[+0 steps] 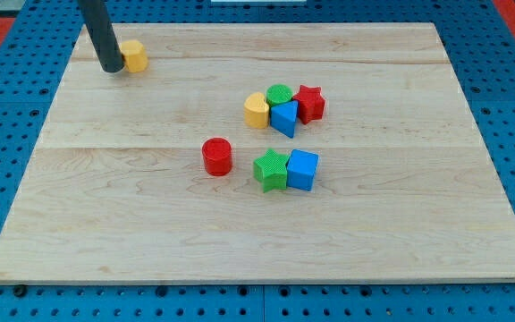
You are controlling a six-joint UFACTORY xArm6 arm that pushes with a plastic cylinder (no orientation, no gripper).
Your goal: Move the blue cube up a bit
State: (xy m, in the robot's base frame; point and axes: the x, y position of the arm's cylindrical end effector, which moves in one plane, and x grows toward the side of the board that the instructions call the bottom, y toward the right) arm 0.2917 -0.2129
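The blue cube [302, 170] is seen a little right of the board's middle, toward the view's bottom, touching a green star block [271, 170] on its left. A red cylinder [216, 156] stands just left of that pair, apart from the star.

My tip [112, 67] is found far off at the view's top left, resting on the wooden board [150, 233] — well apart from the blue cube, which lies down and to the right of it across most of the board. No claw is carried by the arm; only a straight dark rod is shown, so nothing can be said to be apart, together or clamped. The tip is set directly beside a small yellow block [134, 55], on that block's left; whether the two touch cannot be told, and the block's shape is not clearly made out.

Above the blue cube, toward the view's top, a tight cluster is seen — a yellow heart block, a green cylinder [279, 94], a blue triangular block [285, 118] and a red star block [309, 103], pressed against one another. A strip of bare wood is left between this cluster and the blue cube.
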